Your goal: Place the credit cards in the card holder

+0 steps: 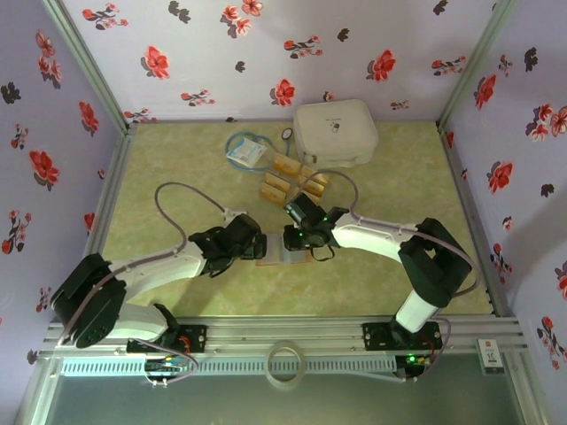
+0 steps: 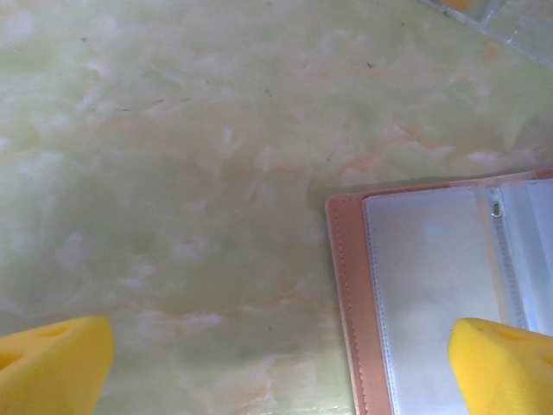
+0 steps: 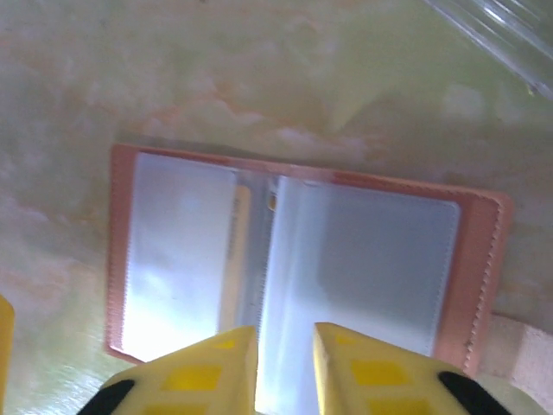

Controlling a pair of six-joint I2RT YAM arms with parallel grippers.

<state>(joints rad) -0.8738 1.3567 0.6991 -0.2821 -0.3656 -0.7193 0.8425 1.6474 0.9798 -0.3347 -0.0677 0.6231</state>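
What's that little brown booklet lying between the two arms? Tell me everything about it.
A small reddish-brown, leather-looking card holder, stitched round its edge, lies open and flat on the green marbled table. Inside are cloudy clear plastic sleeves; part of a golden card shows beside the spine. The right tool hangs over that spine.

Card holder: matt stitched leather-look cover, glossy clear plastic sleeves. Worktop: smooth marbled green, faint sheen.

Light: bright, even, came from overhead | Shadows: lay soft and faint on the table | Glare: white sheen washed the card holder sleeves, right wrist view | Focus: both wrist views were soft and hazy; top view sharper.
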